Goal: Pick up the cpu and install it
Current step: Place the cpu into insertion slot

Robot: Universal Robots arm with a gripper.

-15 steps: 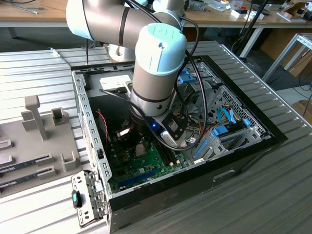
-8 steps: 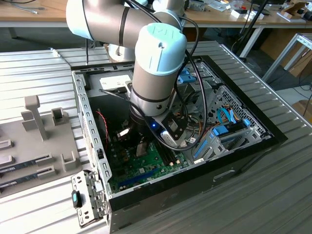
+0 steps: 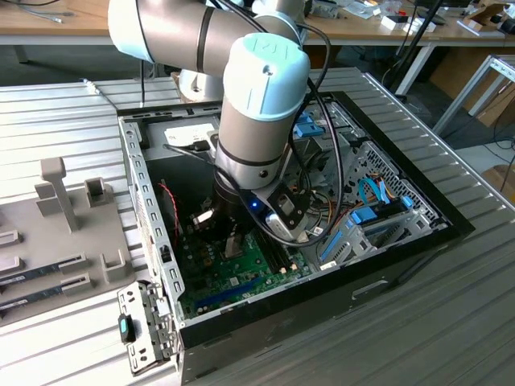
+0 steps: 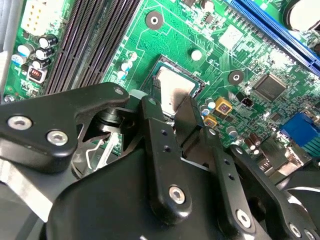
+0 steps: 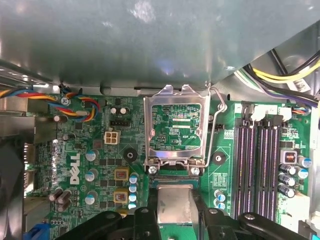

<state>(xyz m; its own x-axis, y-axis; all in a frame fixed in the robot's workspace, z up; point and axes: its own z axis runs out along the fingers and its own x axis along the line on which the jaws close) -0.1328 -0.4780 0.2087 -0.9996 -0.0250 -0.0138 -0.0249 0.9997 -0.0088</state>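
Ribbed grey metal table (image 3: 418, 322) fills the foreground under even light. Beyond its far edge runs a long wooden workbench (image 3: 56, 28), white legs (image 3: 413, 71) angling down to dark grey floor (image 3: 459, 64) past the table's far corner.

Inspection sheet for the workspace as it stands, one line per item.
surface: slatted metal table, open PC case on it.
job's things: cpu on the motherboard, beside the hinged-open load plate.
clutter: grey fixture with memory sticks, exterior view's left.
gripper: down inside the case, at the cpu.
cables: coloured wires at the board's edge.
surroundings: wooden desks behind.
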